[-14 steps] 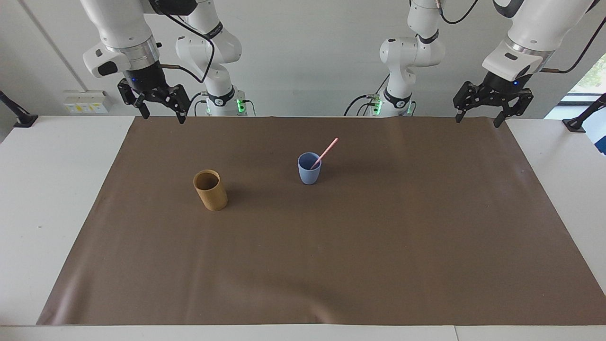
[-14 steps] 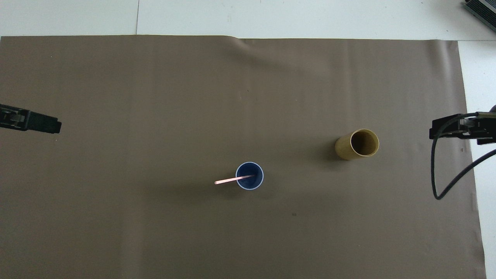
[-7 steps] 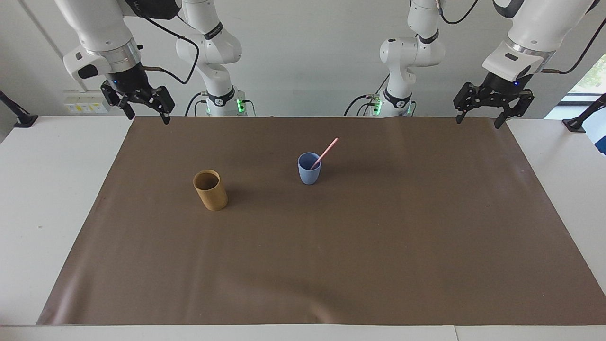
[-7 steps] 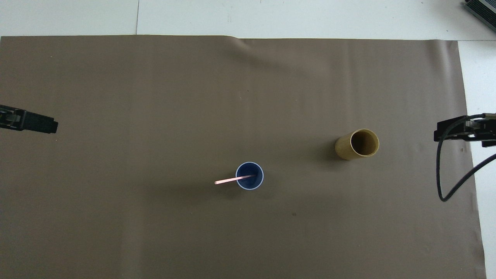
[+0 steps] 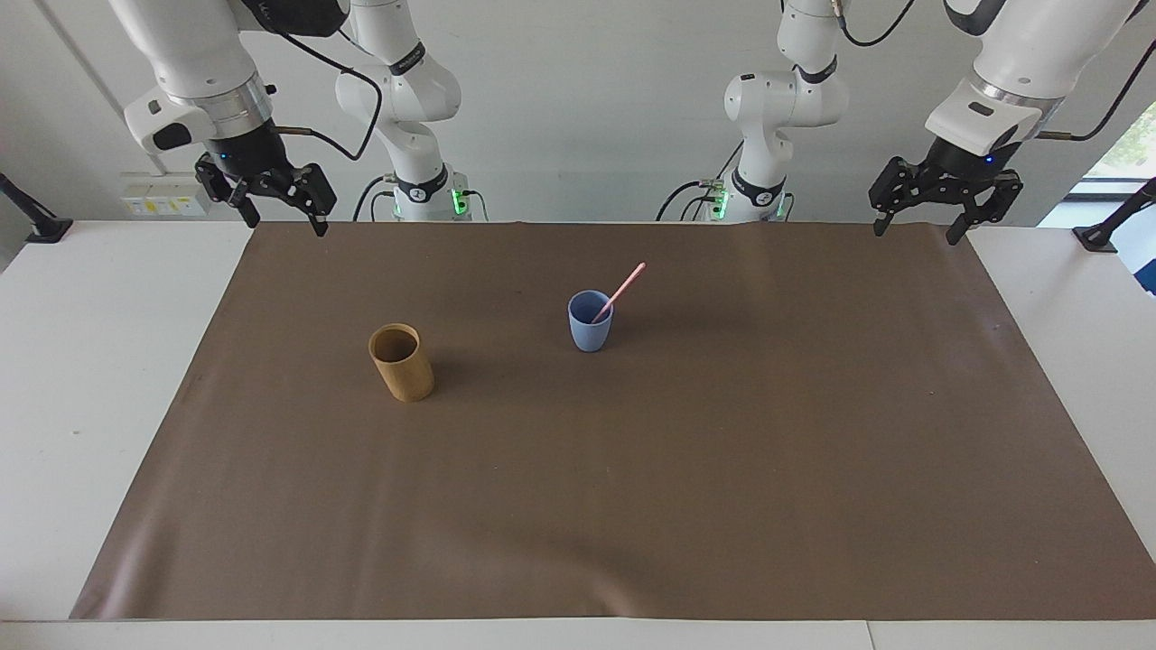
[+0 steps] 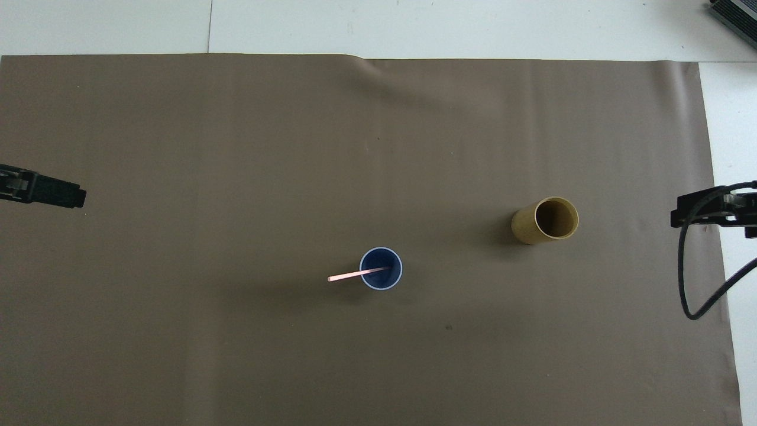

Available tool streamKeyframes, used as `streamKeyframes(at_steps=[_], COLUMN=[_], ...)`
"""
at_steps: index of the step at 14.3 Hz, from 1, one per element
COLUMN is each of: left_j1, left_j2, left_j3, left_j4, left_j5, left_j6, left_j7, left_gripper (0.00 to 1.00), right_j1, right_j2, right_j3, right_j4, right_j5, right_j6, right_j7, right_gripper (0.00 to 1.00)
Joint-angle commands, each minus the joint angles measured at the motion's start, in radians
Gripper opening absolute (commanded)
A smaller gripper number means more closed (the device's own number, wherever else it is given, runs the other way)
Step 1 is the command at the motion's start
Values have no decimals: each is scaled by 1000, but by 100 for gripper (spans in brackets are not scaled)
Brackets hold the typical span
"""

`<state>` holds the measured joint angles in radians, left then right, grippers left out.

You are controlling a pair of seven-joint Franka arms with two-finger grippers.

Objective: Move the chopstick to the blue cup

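the chopstick [image 5: 619,292] leans in the blue cup [image 5: 590,321], well apart from both grippers. the right gripper [image 5: 274,200] hangs spread and empty over the mat's [image 5: 632,506] side edge; the left gripper [image 5: 921,209] likewise. the tan cup [image 5: 402,363] stands toward the right gripper's end.

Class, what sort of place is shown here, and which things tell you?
Probably a robotics lab: two white robot arms mounted at a table, and a brown mat laid out with cups.

My arms [image 5: 397,81] are glossy white with rounded joints and dark seams. Silver rings sit above my black linkage grippers, right [image 5: 275,210] and left [image 5: 915,221]. Black cables loop off my wrists; green lights glow at my bases.
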<state>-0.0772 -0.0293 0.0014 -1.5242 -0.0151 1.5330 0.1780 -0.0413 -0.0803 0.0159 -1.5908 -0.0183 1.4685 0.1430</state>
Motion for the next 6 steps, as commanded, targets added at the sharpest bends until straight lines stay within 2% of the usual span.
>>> streamKeyframes(at_steps=[1, 6], left_j1=[22, 22], left_j2=[-4, -4], left_j3=[-12, -12], left_j4=[-1, -1], left_j5=[7, 7], left_j6=[-17, -17], left_j7=[18, 12], left_gripper=[100, 100], right_j1=[-9, -6], right_j2=[-6, -7], right_j3=[9, 6], right_j4=[6, 2], right_j5=[11, 12], right_j6=[19, 39], right_j7=[1, 0], right_gripper=[100, 100])
